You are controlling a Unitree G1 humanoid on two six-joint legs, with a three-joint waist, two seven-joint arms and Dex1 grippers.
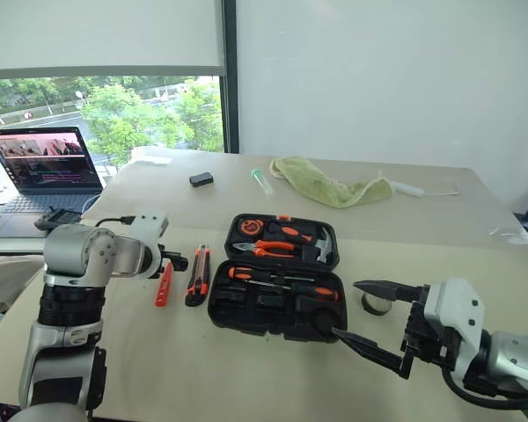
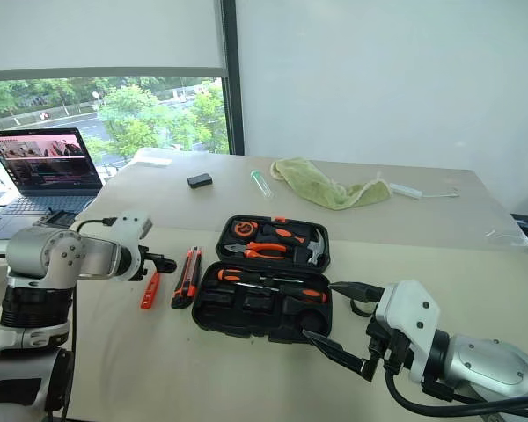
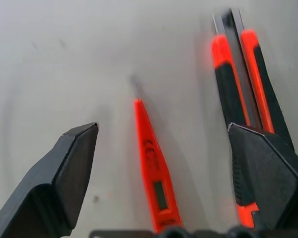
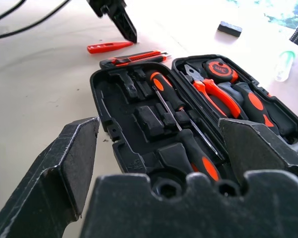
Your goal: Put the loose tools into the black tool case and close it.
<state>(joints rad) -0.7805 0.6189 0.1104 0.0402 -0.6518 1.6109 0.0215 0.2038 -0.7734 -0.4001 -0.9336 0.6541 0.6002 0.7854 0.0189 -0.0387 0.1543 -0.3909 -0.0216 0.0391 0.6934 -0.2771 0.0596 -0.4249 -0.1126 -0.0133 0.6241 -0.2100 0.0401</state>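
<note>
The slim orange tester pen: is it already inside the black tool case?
No, the slim orange tester pen lies on the table, left of the case.

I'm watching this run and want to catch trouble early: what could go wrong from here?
The left gripper is open over the slim tester pen with the utility knife close beside it, so one finger might catch the knife or push the thin pen away.

The tape roll lies on the table right of the tool case, behind the open right gripper. It could be missed before closing.
</note>
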